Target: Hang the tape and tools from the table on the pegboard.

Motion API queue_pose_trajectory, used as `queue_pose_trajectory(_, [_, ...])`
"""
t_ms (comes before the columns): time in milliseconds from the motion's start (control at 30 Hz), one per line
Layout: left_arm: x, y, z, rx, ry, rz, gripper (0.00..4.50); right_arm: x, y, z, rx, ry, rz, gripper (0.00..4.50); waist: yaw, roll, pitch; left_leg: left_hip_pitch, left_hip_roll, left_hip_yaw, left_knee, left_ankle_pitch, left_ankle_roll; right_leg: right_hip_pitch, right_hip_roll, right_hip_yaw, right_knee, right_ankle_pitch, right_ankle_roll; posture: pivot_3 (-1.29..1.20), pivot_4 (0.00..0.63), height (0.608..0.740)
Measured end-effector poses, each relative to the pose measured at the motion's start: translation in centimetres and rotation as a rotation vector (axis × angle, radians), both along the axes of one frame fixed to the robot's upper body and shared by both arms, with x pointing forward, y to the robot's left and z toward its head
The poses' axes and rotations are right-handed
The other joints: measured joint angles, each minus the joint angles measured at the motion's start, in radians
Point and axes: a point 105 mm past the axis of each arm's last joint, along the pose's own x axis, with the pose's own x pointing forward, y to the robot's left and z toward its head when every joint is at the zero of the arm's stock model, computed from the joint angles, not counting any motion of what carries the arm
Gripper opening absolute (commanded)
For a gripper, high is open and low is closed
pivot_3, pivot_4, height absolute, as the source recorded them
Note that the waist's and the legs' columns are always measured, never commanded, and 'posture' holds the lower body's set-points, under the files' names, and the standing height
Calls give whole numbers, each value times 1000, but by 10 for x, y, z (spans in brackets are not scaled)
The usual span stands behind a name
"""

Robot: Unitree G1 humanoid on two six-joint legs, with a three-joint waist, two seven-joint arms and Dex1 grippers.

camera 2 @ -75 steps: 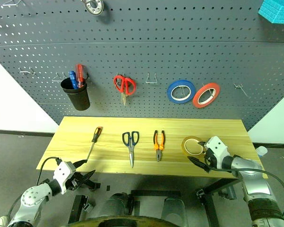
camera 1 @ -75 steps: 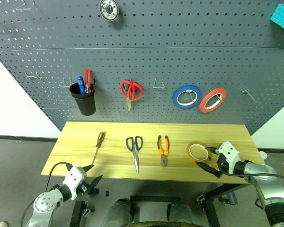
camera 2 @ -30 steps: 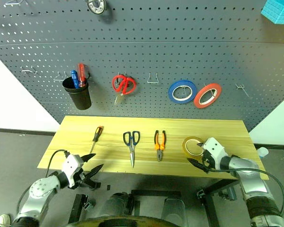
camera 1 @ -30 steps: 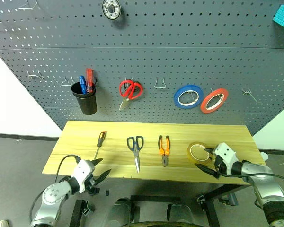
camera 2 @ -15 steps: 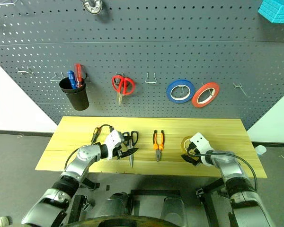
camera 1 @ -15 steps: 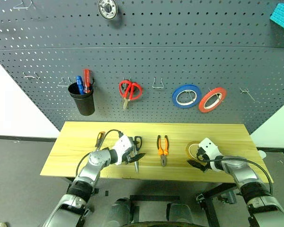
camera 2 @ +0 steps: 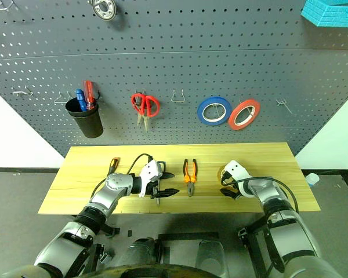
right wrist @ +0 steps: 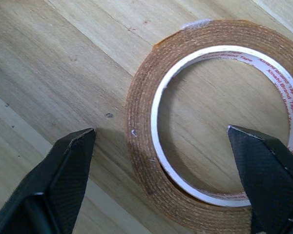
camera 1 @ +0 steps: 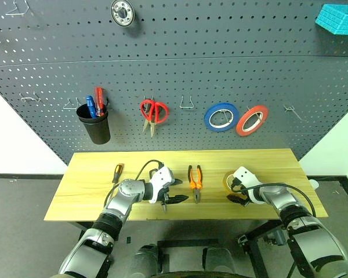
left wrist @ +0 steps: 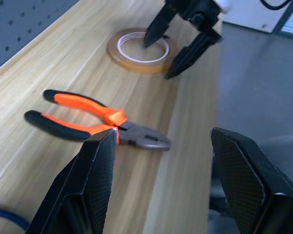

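- The pegboard (camera 1: 232,63) fills the wall behind; on its hooks hang red-handled scissors (camera 1: 153,112), a blue roll (camera 1: 220,117) and a red roll (camera 1: 250,120), plus a black cup (camera 1: 96,124) holding a red and a blue screwdriver.
- The table (camera 1: 93,191) stands below it, with all the task's things lying flat on top.
- The left gripper (camera 1: 177,190) hovers over the dark-blue-handled scissors (camera 2: 156,200), fingers part open and holding nothing; the scissors are mostly hidden beneath it.
- The right gripper (camera 1: 234,193) stands open astride the tape's near rim, one finger (right wrist: 268,180) inside the core, the other (right wrist: 53,180) outside; it is not yet closed on it.
- The tape (right wrist: 219,122) lies flat near the table's right end.
- The pliers (camera 1: 194,180) lie between the two grippers, just right of the left one.
- The screwdriver (camera 1: 117,172) lies left of the left arm, untouched.
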Motion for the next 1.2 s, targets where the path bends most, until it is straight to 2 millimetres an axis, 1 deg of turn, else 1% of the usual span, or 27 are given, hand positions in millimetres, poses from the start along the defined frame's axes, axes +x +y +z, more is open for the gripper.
queue_pose_trajectory(300, [0,0,0,-3,3,0,3222,0,2,0,-4,16,31,638,0,0,0,1,0,-1,0,0,0,1,0,0,0,0,0,-82,13,740])
queue_pose_trajectory(333, [0,1,0,-3,3,1,3222,0,2,0,-5,15,33,470,0,0,0,2,0,-1,0,0,0,1,0,0,0,0,0,-88,14,740])
queue_pose_trajectory(500, [1,1,2,-10,-7,7,3222,-2,1,0,-9,6,35,471,0,0,0,2,0,-1,0,0,0,2,0,0,0,0,0,-91,16,740])
queue_pose_trajectory(567, [5,-1,10,-53,-61,21,3222,-2,-1,1,-26,-21,39,471,2,0,0,2,-1,-1,0,0,0,1,0,0,0,0,0,-91,16,740])
queue_pose_trajectory(633, [13,-5,27,-144,-150,63,3222,-3,-11,2,-100,-75,47,471,6,0,0,1,-1,-1,0,0,0,1,-1,0,0,0,0,-93,18,740])
queue_pose_trajectory(700, [26,-10,51,-245,-221,111,3222,-7,-32,6,-230,-139,55,471,16,0,0,0,-2,-1,1,0,0,0,-1,0,0,0,1,-103,18,740])
queue_pose_trajectory(767, [37,-13,75,-319,-279,128,3222,-14,-46,9,-315,-192,58,471,23,-1,0,-2,-2,-1,1,0,0,-1,-1,0,0,0,1,-118,19,740])
queue_pose_trajectory(833, [44,-21,103,-397,-339,116,3222,-25,-51,14,-376,-279,78,471,24,0,0,-3,-1,0,1,0,0,-3,-1,1,-1,0,1,-143,17,740])
queue_pose_trajectory(867, [45,-24,113,-428,-358,107,3222,-27,-51,17,-399,-312,95,471,23,0,0,-3,-2,1,0,0,0,-3,-2,1,-1,0,2,-153,18,740])
queue_pose_trajectory(933, [39,-34,130,-508,-368,62,3222,-32,-53,29,-492,-414,148,471,19,1,-1,-4,-2,4,1,-1,1,-3,-2,3,-3,0,2,-168,19,740])
queue_pose_trajectory(967, [36,-38,134,-535,-362,45,3222,-31,-53,36,-527,-461,169,471,14,0,0,-4,-2,4,1,-1,1,-3,-2,3,-4,0,3,-184,17,740])
queue_pose_trajectory(1067, [30,-46,133,-567,-328,11,3222,-25,-53,63,-623,-617,205,471,0,0,0,-4,-1,4,2,-1,1,-2,-2,3,-4,1,2,-202,15,740])
queue_pose_trajectory(1167, [27,-51,133,-581,-317,-9,3222,-21,-55,81,-708,-722,219,471,-4,-1,0,-4,-1,5,4,-1,1,-2,-2,3,-4,1,1,-220,9,740])
queue_pose_trajectory(1200, [27,-52,133,-584,-314,-11,3222,-18,-55,90,-748,-772,234,471,-4,0,0,-4,-1,5,5,-1,1,-2,-2,3,-4,1,0,-220,8,740])
